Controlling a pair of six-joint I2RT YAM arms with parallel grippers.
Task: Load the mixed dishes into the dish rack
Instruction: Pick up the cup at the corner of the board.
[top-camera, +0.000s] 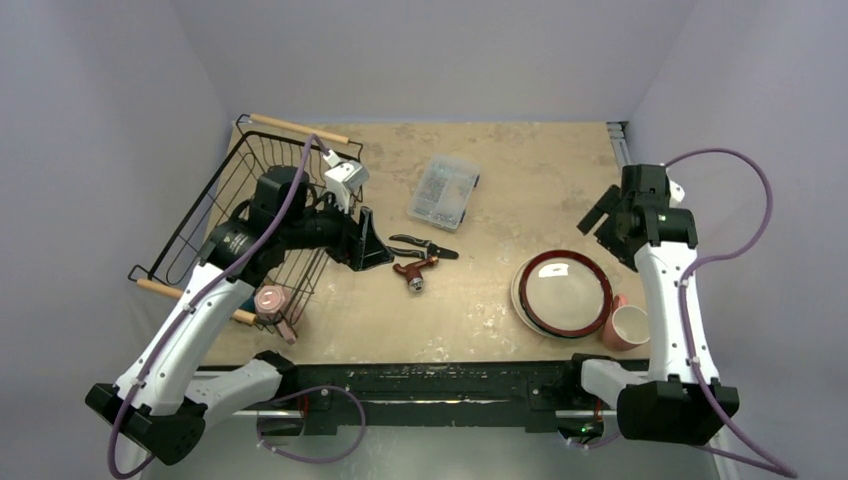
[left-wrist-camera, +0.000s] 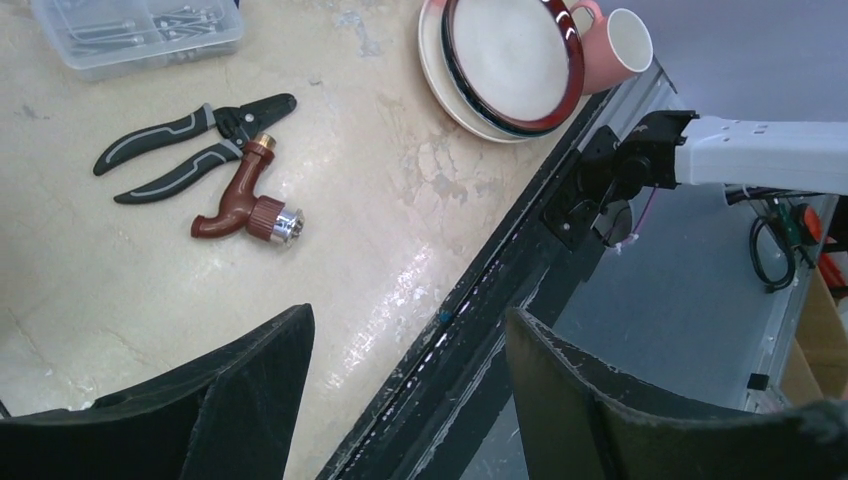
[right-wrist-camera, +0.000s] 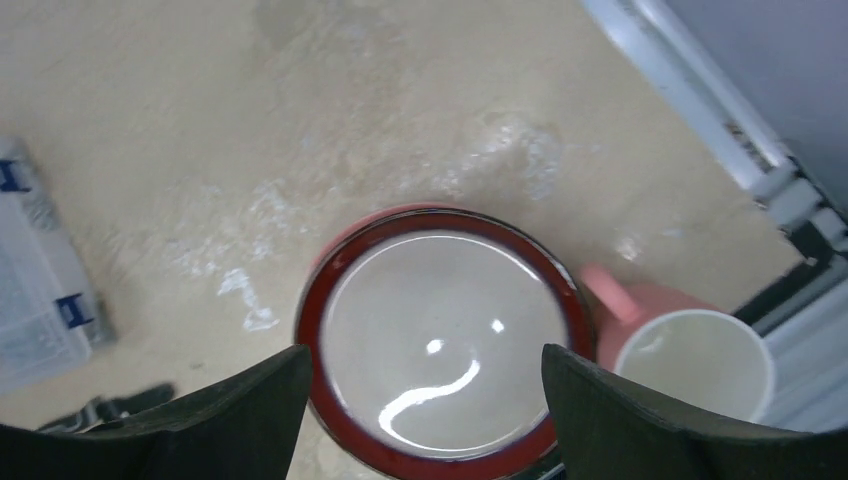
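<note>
The dish rack (top-camera: 240, 195), a black wire basket with wooden handles, stands at the far left. A pink mug (top-camera: 270, 300) sits at its near corner. My left gripper (top-camera: 368, 245) is open and empty just right of the rack; in the left wrist view (left-wrist-camera: 410, 340) it hangs over bare table and the front rail. A red-black-rimmed plate (top-camera: 565, 292) lies on a cream plate at the right, with a pink mug (top-camera: 627, 325) beside it. My right gripper (top-camera: 605, 215) is open and empty above that plate (right-wrist-camera: 440, 340) and mug (right-wrist-camera: 690, 360).
A clear plastic compartment box (top-camera: 443, 192) sits mid-table at the back. Black pliers (top-camera: 425, 245) and a brown-red hose nozzle (top-camera: 413, 270) lie between the rack and the plates. The table's black front rail (left-wrist-camera: 520, 250) runs along the near edge.
</note>
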